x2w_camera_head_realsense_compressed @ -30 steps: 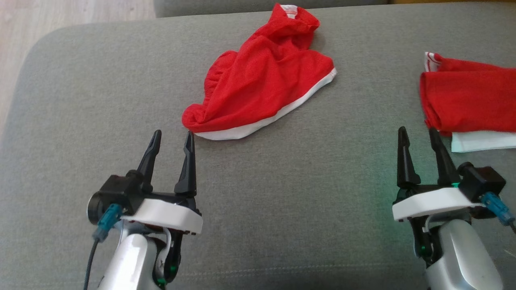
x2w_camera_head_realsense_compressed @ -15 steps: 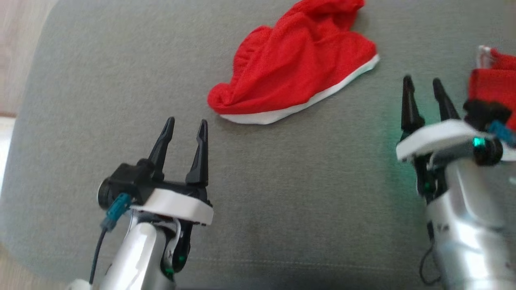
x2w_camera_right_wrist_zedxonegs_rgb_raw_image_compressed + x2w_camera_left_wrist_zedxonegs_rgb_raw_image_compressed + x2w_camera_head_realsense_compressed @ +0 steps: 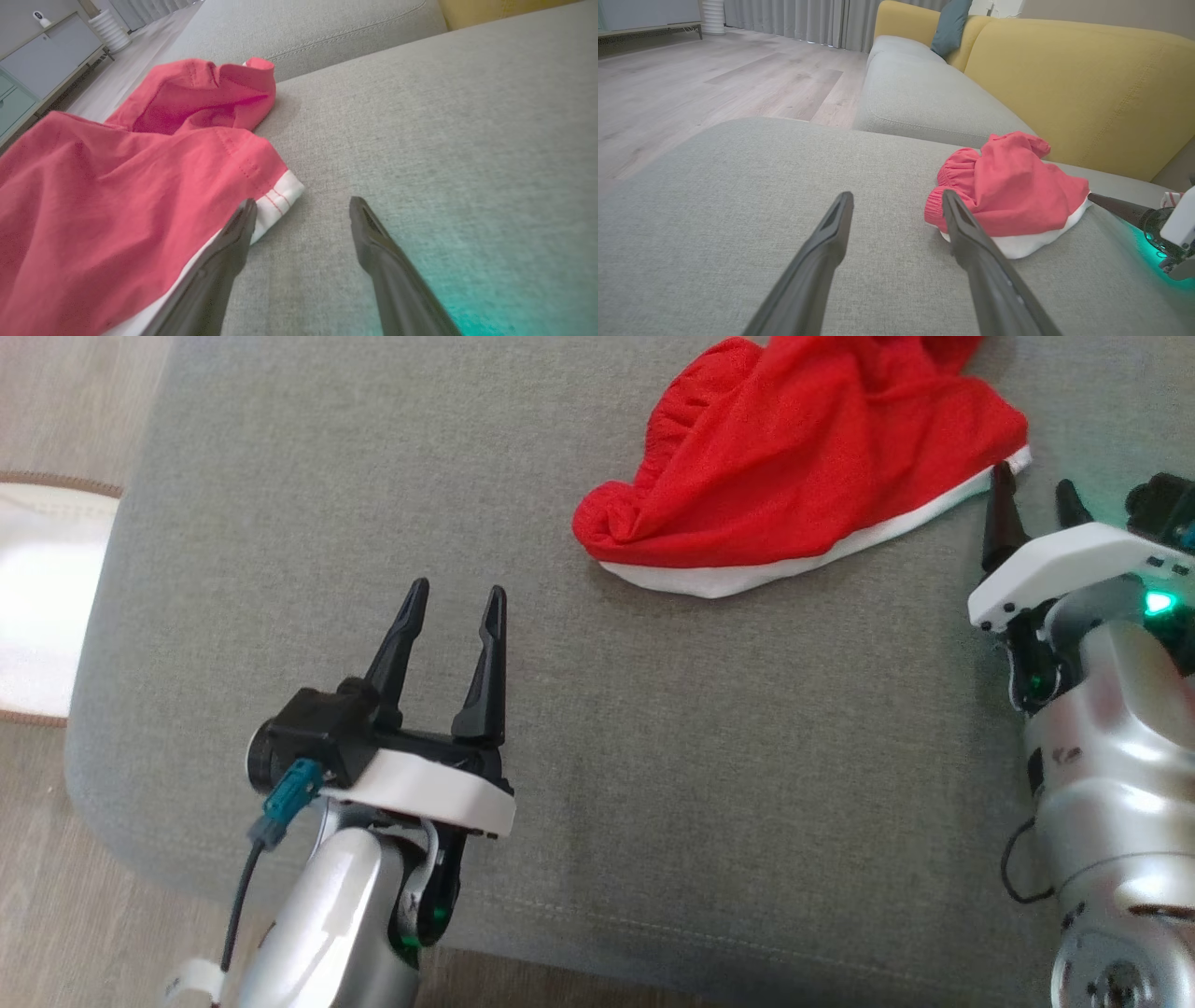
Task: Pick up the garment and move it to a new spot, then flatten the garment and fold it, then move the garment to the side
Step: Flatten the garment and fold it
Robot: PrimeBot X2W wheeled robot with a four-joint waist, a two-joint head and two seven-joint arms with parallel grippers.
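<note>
The grey sofa seat (image 3: 709,784) carries everything, a broad soft surface that will give under pressure; a yellow backrest (image 3: 1064,84) rises behind it. The red garment (image 3: 812,476) lies crumpled on the seat, toward the far right of the head view, bunched in a heap with its white hem (image 3: 747,581) along the near edge. The left hand (image 3: 457,588) hangs over bare cushion, well apart from the cloth, fingers spread wide and empty; the right hand (image 3: 1033,478) sits at the garment's right end, likewise spread wide and holding nothing; in its wrist view one finger overlaps the white corner (image 3: 280,191), though whether it touches I cannot tell.

The step in hand looks to be the first pick-up. The right hand should settle so the corner lies between its fingers, then pinch the hem rather than the loose middle; the left hand has further to go, toward the gathered end (image 3: 952,177). A grip at both ends should lift the cloth partly spread; fingertips should skim the cushion, not dig in; the garment should be raised clear before it is carried.
</note>
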